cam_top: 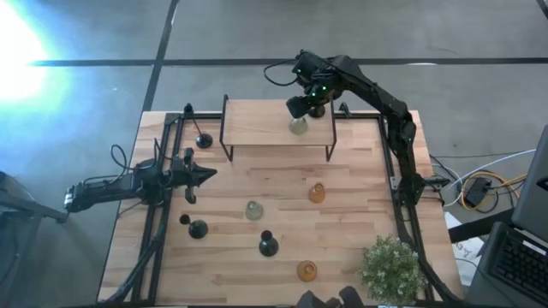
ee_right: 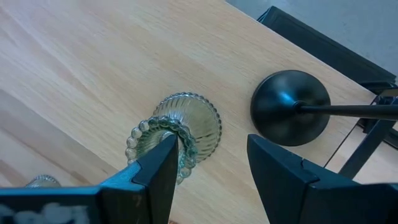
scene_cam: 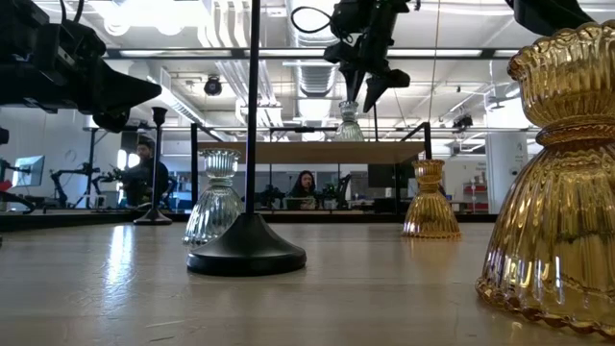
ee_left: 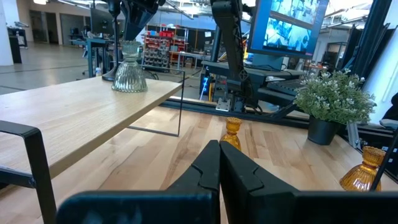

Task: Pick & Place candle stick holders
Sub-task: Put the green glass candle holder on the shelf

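With the right tool (ee_right: 208, 165) released above the pale-green glass holder (ee_right: 180, 134) on the raised shelf (cam_top: 265, 128), the holder can be toppled if its beaded rim is clipped by a finger during withdrawal, while the left tool (cam_top: 205, 175) is kept clenched and empty over the counter (cam_top: 360, 180).

Low view — the near amber holder (scene_cam: 555, 183) is running off the right edge, and the black holder's stem (scene_cam: 254, 106) is leaving the frame at the top, its cup unseen. Right wrist view: a second glass holder (ee_right: 42, 181) is showing only as a sliver behind the right gripper (ee_right: 211, 165). High view — the potted plant (cam_top: 392, 267) is hiding the desk (cam_top: 257, 265) corner beneath it.
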